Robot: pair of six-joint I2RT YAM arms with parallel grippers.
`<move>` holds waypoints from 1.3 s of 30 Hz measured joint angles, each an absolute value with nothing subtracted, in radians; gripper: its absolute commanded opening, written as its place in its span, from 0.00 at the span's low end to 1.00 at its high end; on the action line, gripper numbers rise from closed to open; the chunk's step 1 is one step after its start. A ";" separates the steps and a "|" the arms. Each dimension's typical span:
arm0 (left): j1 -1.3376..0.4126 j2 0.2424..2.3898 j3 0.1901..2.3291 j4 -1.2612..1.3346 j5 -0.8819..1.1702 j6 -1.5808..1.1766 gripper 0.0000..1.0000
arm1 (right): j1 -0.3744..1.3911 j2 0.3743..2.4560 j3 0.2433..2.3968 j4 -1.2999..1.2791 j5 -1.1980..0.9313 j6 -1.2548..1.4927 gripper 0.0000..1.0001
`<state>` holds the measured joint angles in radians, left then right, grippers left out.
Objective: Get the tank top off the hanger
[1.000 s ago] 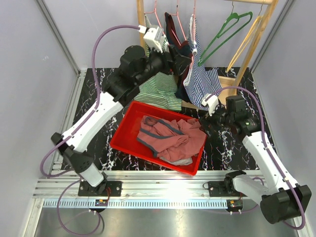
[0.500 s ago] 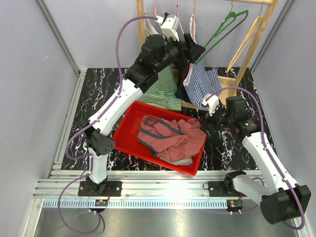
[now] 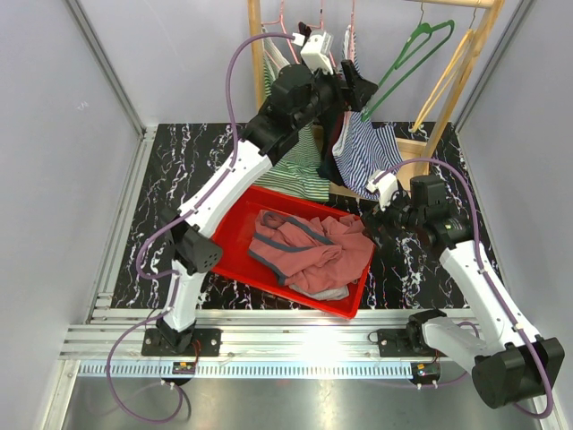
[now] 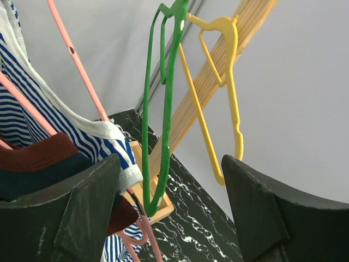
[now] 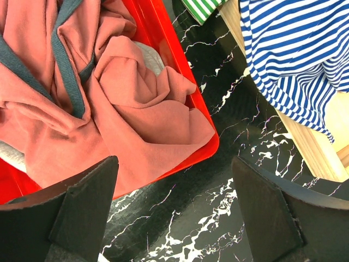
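Observation:
A blue-and-white striped tank top (image 3: 365, 148) hangs on a pink hanger (image 4: 76, 65) at the wooden rack, its white-edged strap (image 4: 117, 136) just off my left finger. A dark navy and maroon tank top (image 3: 333, 134) hangs beside it, and a green-striped one (image 3: 294, 166) further left. My left gripper (image 3: 360, 90) is raised among the hangers. In the left wrist view it (image 4: 172, 218) stands open with nothing gripped, the pink hanger's lower curve close to its left finger. My right gripper (image 3: 380, 219) hovers low over the table by the red bin's corner, open and empty (image 5: 174, 218).
An empty green hanger (image 4: 163, 109) and a yellow hanger (image 4: 229, 93) hang right of the clothes. The rack's wooden post (image 3: 461, 85) and base (image 5: 308, 144) stand at the back right. A red bin (image 3: 235, 228) holds a pink garment (image 3: 304, 246).
My left arm has dipped slightly and swung right, bringing its gripper from the dark tank top to the hangers. The right arm has stayed still.

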<state>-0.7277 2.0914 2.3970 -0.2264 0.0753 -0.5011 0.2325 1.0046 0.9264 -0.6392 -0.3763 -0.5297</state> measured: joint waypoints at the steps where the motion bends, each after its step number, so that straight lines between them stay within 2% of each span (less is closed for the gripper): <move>1: -0.726 2.097 2.404 -0.224 0.072 -0.507 0.80 | 0.233 1.005 0.926 -0.639 -0.376 -0.530 0.92; 17: -0.709 2.109 2.406 -0.239 -0.020 -0.488 0.80 | 0.231 1.003 0.925 -0.639 -0.377 -0.530 0.92; 19: -0.709 2.109 2.406 -0.242 -0.023 -0.478 0.73 | 0.230 1.003 0.925 -0.639 -0.377 -0.530 0.92; 24: -0.718 2.103 2.390 -0.244 -0.035 -0.426 0.69 | 0.228 1.003 0.925 -0.639 -0.377 -0.530 0.92; 39: -0.766 2.080 2.369 -0.283 -0.143 -0.221 0.39 | 0.227 1.003 0.925 -0.639 -0.377 -0.530 0.92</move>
<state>-0.7658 2.0804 2.3688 -0.2832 -0.1429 -0.2211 0.2272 1.0031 0.9249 -0.6392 -0.3775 -0.5297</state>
